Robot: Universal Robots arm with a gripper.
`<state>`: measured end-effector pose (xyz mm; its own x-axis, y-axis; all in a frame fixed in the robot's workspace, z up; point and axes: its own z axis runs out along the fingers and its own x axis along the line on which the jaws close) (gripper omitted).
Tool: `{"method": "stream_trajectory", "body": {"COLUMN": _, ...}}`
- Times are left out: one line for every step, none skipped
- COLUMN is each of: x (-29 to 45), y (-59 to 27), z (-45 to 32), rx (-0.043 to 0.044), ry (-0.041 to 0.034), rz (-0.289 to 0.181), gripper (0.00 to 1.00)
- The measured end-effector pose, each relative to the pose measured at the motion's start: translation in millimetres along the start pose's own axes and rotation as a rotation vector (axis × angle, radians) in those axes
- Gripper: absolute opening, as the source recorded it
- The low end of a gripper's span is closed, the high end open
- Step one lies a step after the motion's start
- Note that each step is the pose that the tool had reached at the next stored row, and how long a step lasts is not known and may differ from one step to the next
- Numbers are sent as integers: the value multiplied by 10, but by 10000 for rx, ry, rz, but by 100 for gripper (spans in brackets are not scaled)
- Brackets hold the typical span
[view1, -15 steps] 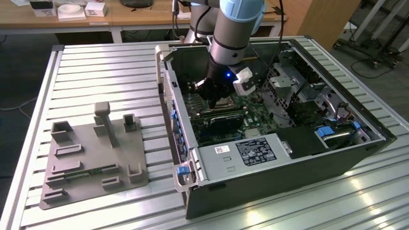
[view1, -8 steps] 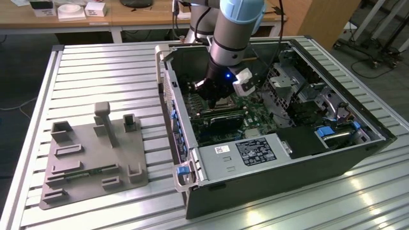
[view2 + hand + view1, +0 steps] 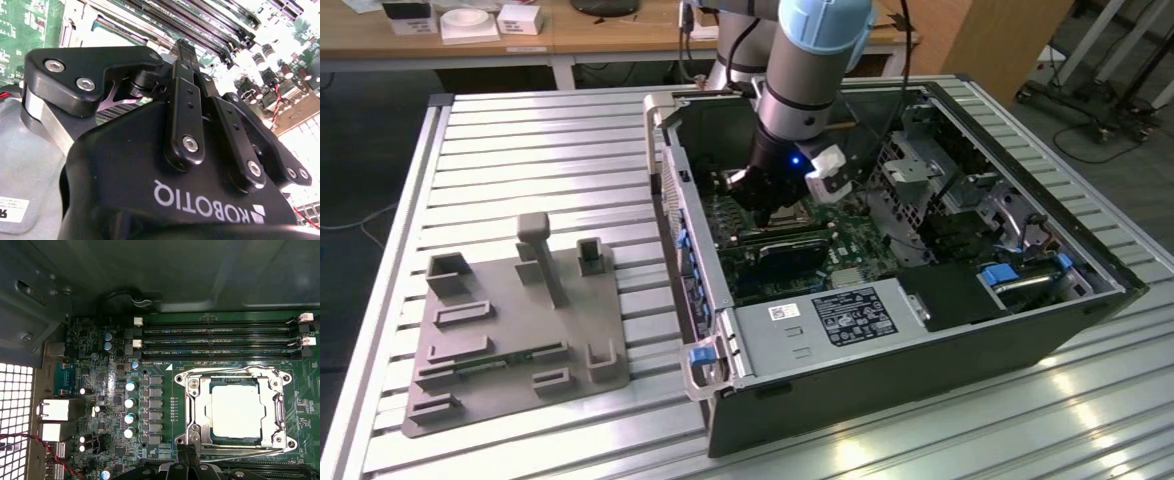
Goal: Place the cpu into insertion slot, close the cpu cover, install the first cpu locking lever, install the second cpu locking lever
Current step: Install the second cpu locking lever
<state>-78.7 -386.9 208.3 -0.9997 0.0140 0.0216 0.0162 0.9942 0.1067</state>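
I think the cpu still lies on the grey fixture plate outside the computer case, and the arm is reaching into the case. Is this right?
Not quite. The cpu is not on the grey fixture plate: the first wrist view shows it inside the silvery frame of the insertion slot on the green board. The arm is indeed reaching into the computer case, as the exterior view shows.

The arm's tool (image 3: 771, 190) reached down into the open black computer case (image 3: 881, 390) over the green motherboard (image 3: 854, 245); a grey fixture tray (image 3: 520, 340) lay beside the case on the slatted tabletop (image 3: 520, 150).
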Motion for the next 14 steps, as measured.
{"method": "stream_trajectory", "body": {"x": 0, "y": 0, "z": 4, "rx": -7, "ry": -1, "rz": 0, "gripper": 10}}
{"method": "stream_trajectory", "body": {"x": 0, "y": -1, "z": 9, "rx": -15, "ry": 0, "rz": -1, "gripper": 10}}
{"method": "stream_trajectory", "body": {"x": -1, "y": -1, "z": 14, "rx": -24, "ry": 0, "rz": -1, "gripper": 10}}
{"method": "stream_trajectory", "body": {"x": -1, "y": -2, "z": 21, "rx": -35, "ry": 0, "rz": -1, "gripper": 10}}
{"method": "stream_trajectory", "body": {"x": -1, "y": -3, "z": 28, "rx": -46, "ry": 0, "rz": -1, "gripper": 10}}
{"method": "stream_trajectory", "body": {"x": -1, "y": -3, "z": 36, "rx": -58, "ry": 0, "rz": -1, "gripper": 10}}
{"method": "stream_trajectory", "body": {"x": -1, "y": -4, "z": 43, "rx": -70, "ry": 1, "rz": -2, "gripper": 10}}
{"method": "stream_trajectory", "body": {"x": -1, "y": -5, "z": 49, "rx": -85, "ry": 1, "rz": -2, "gripper": 10}}
{"method": "stream_trajectory", "body": {"x": -1, "y": -6, "z": 56, "rx": -101, "ry": 2, "rz": -2, "gripper": 10}}
{"method": "stream_trajectory", "body": {"x": -1, "y": -7, "z": 64, "rx": -118, "ry": 2, "rz": -2, "gripper": 10}}
{"method": "stream_trajectory", "body": {"x": -2, "y": -8, "z": 71, "rx": -136, "ry": 2, "rz": -3, "gripper": 10}}
{"method": "stream_trajectory", "body": {"x": -2, "y": -8, "z": 77, "rx": -153, "ry": 2, "rz": -5, "gripper": 10}}
{"method": "stream_trajectory", "body": {"x": -2, "y": -9, "z": 83, "rx": -172, "ry": 3, "rz": -6, "gripper": 10}}
{"method": "stream_trajectory", "body": {"x": -2, "y": -9, "z": 87, "rx": -195, "ry": 5, "rz": -7, "gripper": 10}}
